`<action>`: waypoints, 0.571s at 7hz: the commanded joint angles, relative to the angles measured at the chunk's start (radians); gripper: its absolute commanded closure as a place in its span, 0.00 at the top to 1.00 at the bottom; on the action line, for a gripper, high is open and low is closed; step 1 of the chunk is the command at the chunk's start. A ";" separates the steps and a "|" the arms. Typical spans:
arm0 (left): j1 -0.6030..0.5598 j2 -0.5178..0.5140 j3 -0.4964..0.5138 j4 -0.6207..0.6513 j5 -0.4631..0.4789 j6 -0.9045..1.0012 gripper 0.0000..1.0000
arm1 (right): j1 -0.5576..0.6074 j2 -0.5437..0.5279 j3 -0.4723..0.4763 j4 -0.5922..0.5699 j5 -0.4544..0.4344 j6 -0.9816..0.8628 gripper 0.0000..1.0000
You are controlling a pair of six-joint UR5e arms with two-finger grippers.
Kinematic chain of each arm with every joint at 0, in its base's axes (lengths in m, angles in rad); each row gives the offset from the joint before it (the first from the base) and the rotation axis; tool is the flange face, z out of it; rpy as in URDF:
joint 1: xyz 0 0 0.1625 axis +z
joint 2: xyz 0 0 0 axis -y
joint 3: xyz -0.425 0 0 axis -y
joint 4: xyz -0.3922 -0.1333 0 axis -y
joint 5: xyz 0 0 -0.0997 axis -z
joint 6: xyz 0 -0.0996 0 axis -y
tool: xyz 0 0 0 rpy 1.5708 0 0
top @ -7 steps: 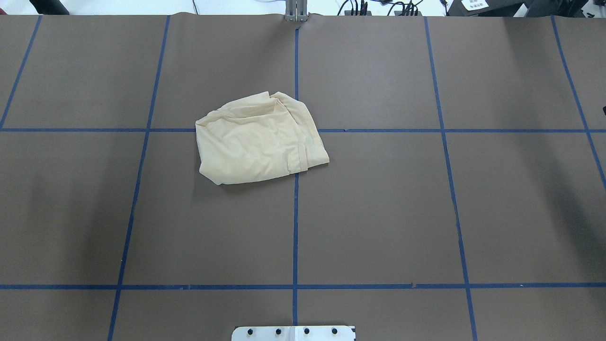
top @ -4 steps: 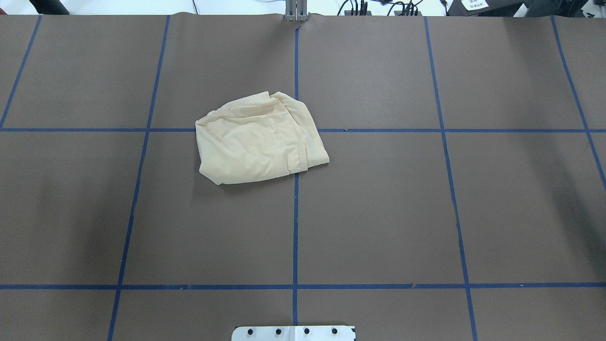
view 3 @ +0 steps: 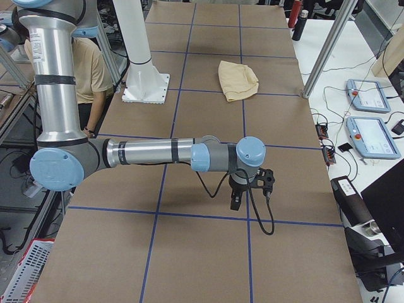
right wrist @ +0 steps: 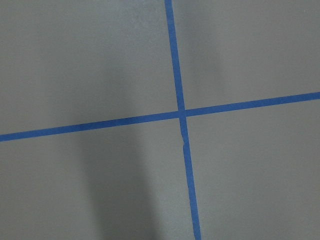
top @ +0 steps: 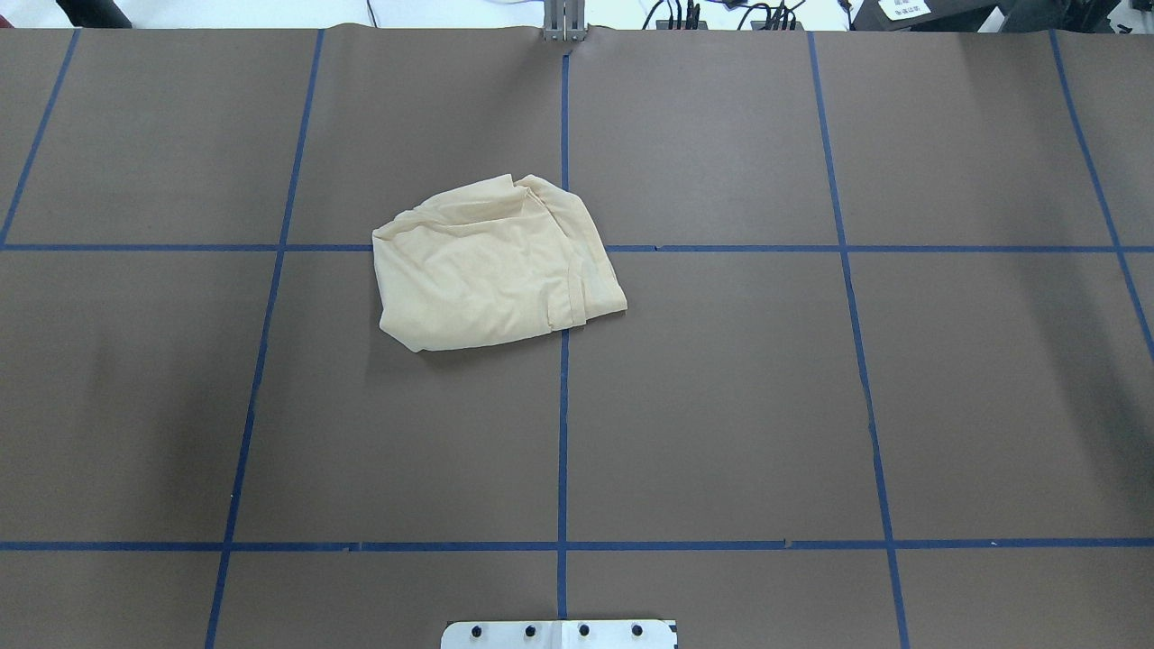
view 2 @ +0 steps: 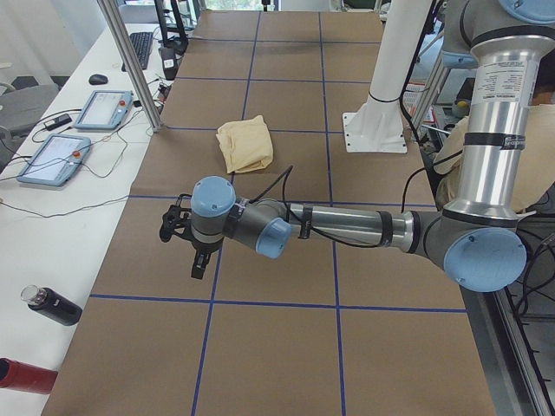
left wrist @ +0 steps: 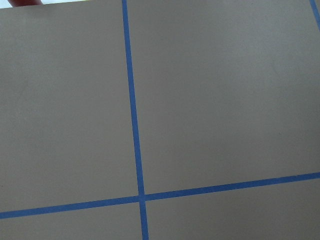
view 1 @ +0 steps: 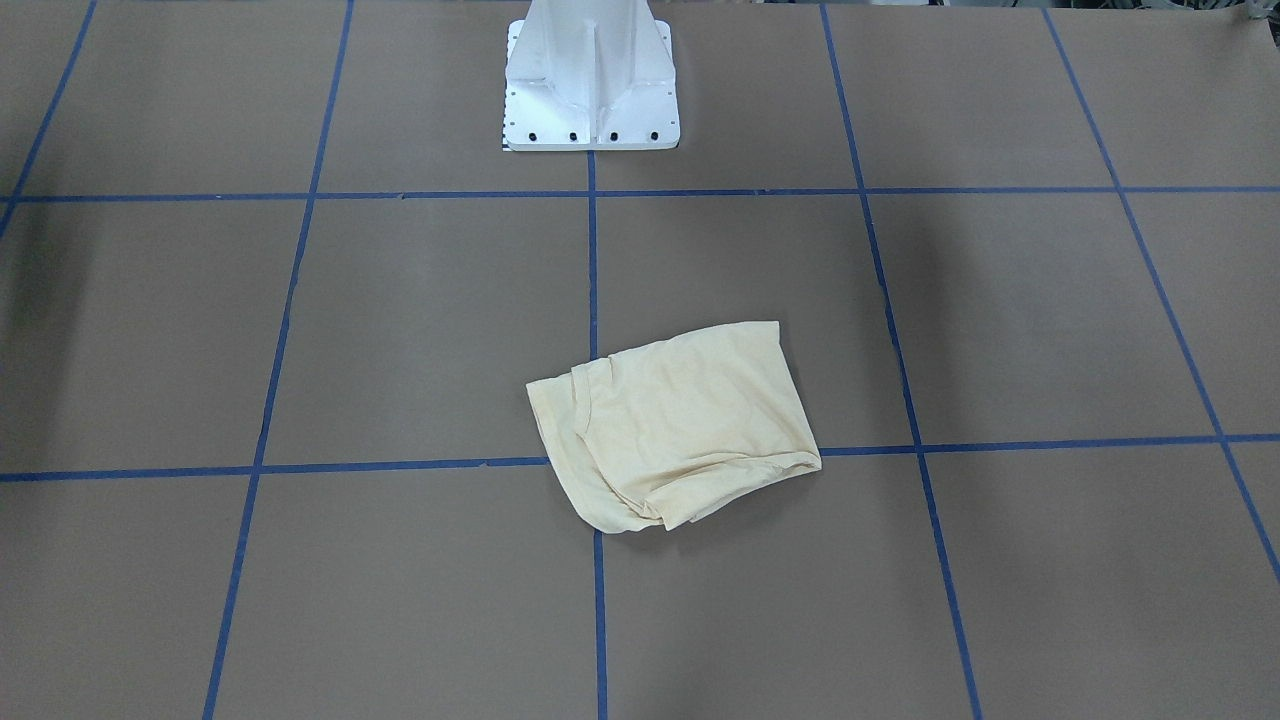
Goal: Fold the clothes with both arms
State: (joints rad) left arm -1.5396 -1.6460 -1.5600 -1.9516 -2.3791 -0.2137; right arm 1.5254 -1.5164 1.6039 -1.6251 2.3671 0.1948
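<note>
The clothes are one cream-yellow shirt, folded into a rumpled bundle left of the table's centre line, also seen in the front-facing view and both side views. Nothing touches it. My left arm reaches high over the table's left end, its gripper far from the shirt. My right arm does the same at the right end, its gripper well clear too. Both grippers show only in the side views, and both are open. The wrist views show bare brown table with blue tape lines.
The white pedestal base stands at the robot's edge of the table. Two teach pendants and bottles lie on the white bench beyond the far edge. A metal post rises there. A person sits behind the robot.
A small dark bit at the overhead view's right edge has gone out of view. The shirt has not moved.
</note>
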 commanded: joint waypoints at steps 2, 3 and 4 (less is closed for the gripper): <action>0.003 -0.003 0.003 -0.004 0.003 -0.001 1.00 | 0.009 0.002 0.002 -0.006 -0.059 -0.144 1.00; 0.004 -0.003 0.003 -0.004 0.000 -0.001 1.00 | 0.009 0.005 -0.001 -0.006 -0.092 -0.158 1.00; 0.004 -0.003 0.003 -0.007 0.000 -0.001 1.00 | 0.009 -0.004 0.001 0.001 -0.080 -0.157 1.00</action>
State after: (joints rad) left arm -1.5362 -1.6487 -1.5571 -1.9566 -2.3783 -0.2146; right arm 1.5332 -1.5142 1.6046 -1.6290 2.2943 0.0530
